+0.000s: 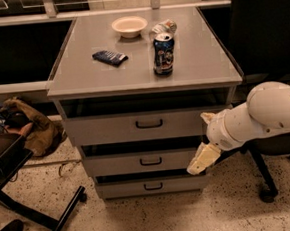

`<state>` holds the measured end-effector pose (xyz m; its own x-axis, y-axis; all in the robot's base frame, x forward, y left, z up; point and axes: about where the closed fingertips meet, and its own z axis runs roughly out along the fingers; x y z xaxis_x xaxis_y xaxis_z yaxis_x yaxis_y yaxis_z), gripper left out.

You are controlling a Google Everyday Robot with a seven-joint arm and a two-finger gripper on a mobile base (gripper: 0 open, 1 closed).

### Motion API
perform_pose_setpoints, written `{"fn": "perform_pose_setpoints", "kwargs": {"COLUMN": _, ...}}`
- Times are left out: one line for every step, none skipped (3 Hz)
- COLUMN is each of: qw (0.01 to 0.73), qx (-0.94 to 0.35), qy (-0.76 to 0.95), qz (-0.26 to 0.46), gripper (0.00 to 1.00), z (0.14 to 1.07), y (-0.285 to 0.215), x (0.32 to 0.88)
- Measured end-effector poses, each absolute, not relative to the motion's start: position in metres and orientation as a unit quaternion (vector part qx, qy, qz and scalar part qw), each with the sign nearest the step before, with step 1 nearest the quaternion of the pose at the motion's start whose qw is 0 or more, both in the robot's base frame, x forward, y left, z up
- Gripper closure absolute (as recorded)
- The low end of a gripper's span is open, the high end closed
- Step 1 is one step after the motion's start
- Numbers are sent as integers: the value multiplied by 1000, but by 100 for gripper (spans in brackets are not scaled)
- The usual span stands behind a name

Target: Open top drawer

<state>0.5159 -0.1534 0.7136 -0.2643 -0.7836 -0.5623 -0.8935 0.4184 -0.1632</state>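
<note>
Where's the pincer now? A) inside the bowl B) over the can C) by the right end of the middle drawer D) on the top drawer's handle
C: the pincer sits low at the right end of the middle drawer, clear of the handle on the top drawer.

Top drawer (117, 129) shut, gripper (202, 159) lower right.
</note>
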Motion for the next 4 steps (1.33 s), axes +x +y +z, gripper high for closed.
{"fn": "perform_pose_setpoints", "kwargs": {"qw": 320, "qx": -518, "qy": 788, "qz": 97, "gripper": 0, "z": 706, "y": -147, "x": 543}}
{"fn": "perform_pose_setpoints", "kwargs": {"qw": 355, "qx": -502, "qy": 783, "qz": 94, "gripper": 0, "z": 704, "y": -138, "x": 570}}
{"fn": "perform_pose_setpoints", "kwargs": {"qw": 386, "qx": -494, "qy": 775, "qz": 85, "gripper": 0, "z": 705, "y": -129, "x": 589}}
{"fn": "perform_pose_setpoints", "kwargs": {"qw": 403, "qx": -499, "qy": 765, "qz": 56, "gripper": 0, "z": 706, "y": -117, "x": 604}}
